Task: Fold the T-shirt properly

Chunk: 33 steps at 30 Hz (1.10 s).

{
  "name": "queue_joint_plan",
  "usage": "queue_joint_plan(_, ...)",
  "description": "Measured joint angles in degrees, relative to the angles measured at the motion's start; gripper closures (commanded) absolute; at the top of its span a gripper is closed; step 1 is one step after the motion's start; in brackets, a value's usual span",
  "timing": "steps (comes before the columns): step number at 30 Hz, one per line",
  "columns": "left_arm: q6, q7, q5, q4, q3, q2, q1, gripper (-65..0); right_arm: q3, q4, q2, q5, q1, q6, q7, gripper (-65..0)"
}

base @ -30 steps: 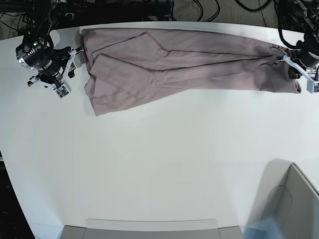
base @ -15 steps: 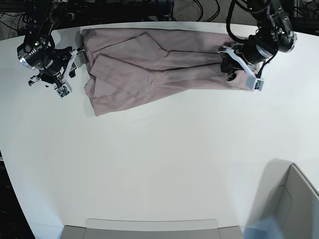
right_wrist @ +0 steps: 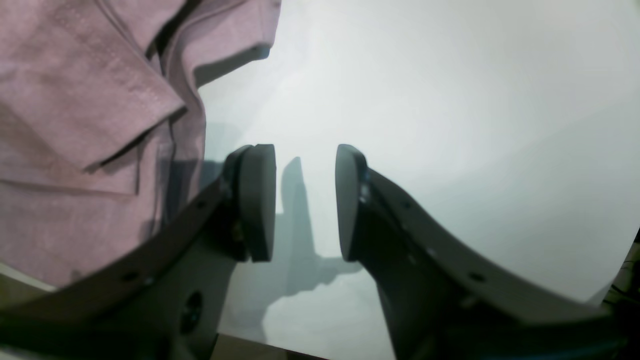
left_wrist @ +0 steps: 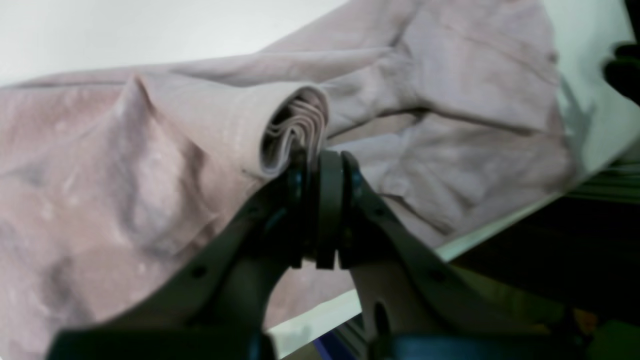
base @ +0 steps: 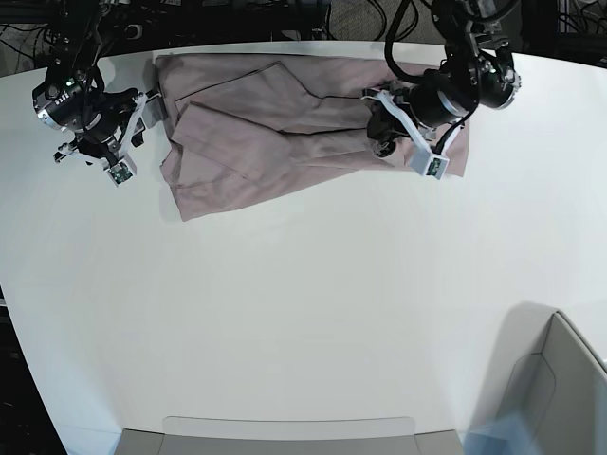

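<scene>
Left wrist view: the left gripper (left_wrist: 320, 210) is clamped tight on a bunched fold of the T-shirt (left_wrist: 450, 100), lifted over the rest of the cloth. The right gripper (right_wrist: 305, 200) is held apart and empty above the white table (base: 303, 313), just beside the shirt's edge.

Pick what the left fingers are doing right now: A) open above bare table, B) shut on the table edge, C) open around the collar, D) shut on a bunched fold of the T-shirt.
D: in the left wrist view the left gripper is shut, with layered folds of the pink T-shirt pinched at its tips; the right gripper is open over the white table.
</scene>
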Motion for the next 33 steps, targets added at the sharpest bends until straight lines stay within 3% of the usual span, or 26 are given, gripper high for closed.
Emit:
queue_joint_plan(4,0.0,-0.17,0.72,-0.02,3.41,-0.02,0.0,-1.9,0.0,0.0,0.0,-0.02,0.02,0.0,0.0,-20.7)
queue_joint_plan(7,-0.02,-0.37,0.55,-0.04,3.63,-0.02,-0.02,-14.9,0.0,0.0,0.02,-0.04,0.02,0.0,-0.02,-20.7)
queue_joint_plan(9,-0.04,-0.35,0.52,-0.04,3.56,-0.04,-0.02,-18.7,0.0,0.0,0.0,0.07,0.0,0.0,-0.02,-20.7)
queue_joint_plan(14,-0.26,-1.44,-3.52,-0.04,3.02,-0.07,-0.02,-16.8,0.0,0.0,0.0,0.57,0.02,0.0,0.0,-20.7)
queue_joint_plan(20,-0.15,-1.42,-3.91,-0.46,0.17,-0.02,-0.02,-16.8,0.83,0.0,-1.14,0.9,0.42,0.0,-0.02,-20.6)
queue_joint_plan(24,-0.02,-1.42,-3.76,-0.48,-2.78,-0.2,0.28,-16.8,7.1,-3.37,-1.57,11.87,1.22,0.0,0.42,-20.6)
queue_joint_plan(25,-0.04,-1.42,-3.78,-0.48,-3.15,-0.2,0.28,-16.8,9.07,-6.84,-1.14,16.48,1.62,0.0,0.9,-20.6)
queue_joint_plan(28,-0.07,-1.4,-3.54,-0.5,-3.15,-0.13,0.35,-16.8,12.87,-17.4,0.24,22.12,1.81,0.02,-0.28,-20.6)
queue_joint_plan(33,-0.24,-1.62,-3.87,-0.48,-3.1,-0.22,1.44,-16.8,13.22,-27.98,3.54,33.16,2.32,-0.02,1.42,-20.6)
